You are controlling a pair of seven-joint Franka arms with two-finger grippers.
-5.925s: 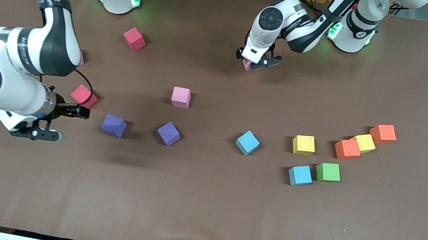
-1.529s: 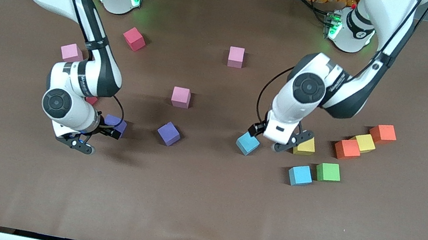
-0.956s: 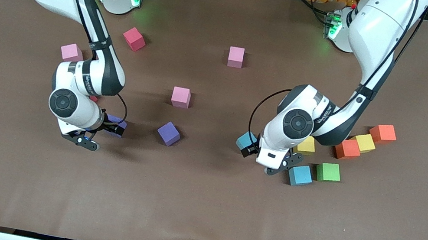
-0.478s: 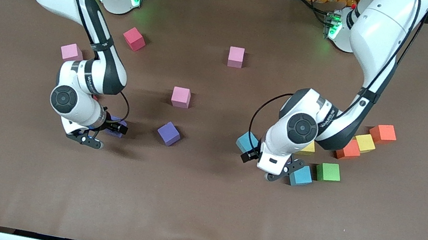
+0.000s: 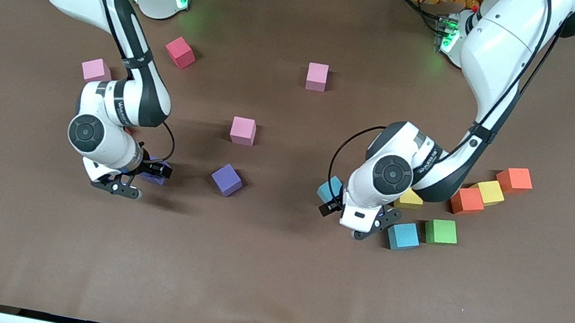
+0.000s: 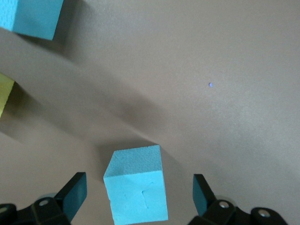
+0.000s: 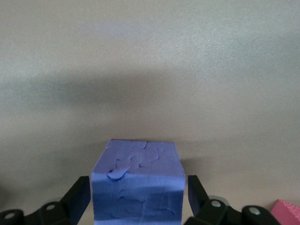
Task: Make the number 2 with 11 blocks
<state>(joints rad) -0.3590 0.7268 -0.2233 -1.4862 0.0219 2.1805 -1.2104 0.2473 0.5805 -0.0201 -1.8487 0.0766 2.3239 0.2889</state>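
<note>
Spread wide, the left hand (image 6: 139,190) hangs low over the table (image 5: 265,288). A light blue block (image 6: 135,185) sits between its fingers with a gap on each side. Only the left wrist view shows those gaps. The front view covers them with the wrist and places this block between three and four o'clock from the table's centre. The right hand (image 7: 138,197) is just starting to close its two fingers on either side of a purple block (image 7: 138,164), which rests on the table between eight and nine o'clock. The block between the open fingers shows in the right wrist view alone, as the right arm (image 5: 117,102) covers most of the block from the front.

The left arm (image 5: 481,71) hides part of a second light blue block (image 5: 329,188) and a yellow block (image 5: 409,199). A green block (image 5: 441,231) lies just beside the light blue block at its three o'clock. At three o'clock from the table's centre, an orange block (image 5: 467,200), a second yellow block (image 5: 490,191) and a second orange block (image 5: 515,179) form a close diagonal row. One pink block (image 5: 316,76) lies at twelve o'clock, and another pink block (image 5: 242,130) lies near the centre toward ten. A third pink block (image 5: 96,70) is between nine and ten, a red block (image 5: 181,52) is at ten, and a second purple block (image 5: 227,179) is near the centre toward eight. The right wrist view also catches the corner of a pinkish-red block (image 7: 287,212).
</note>
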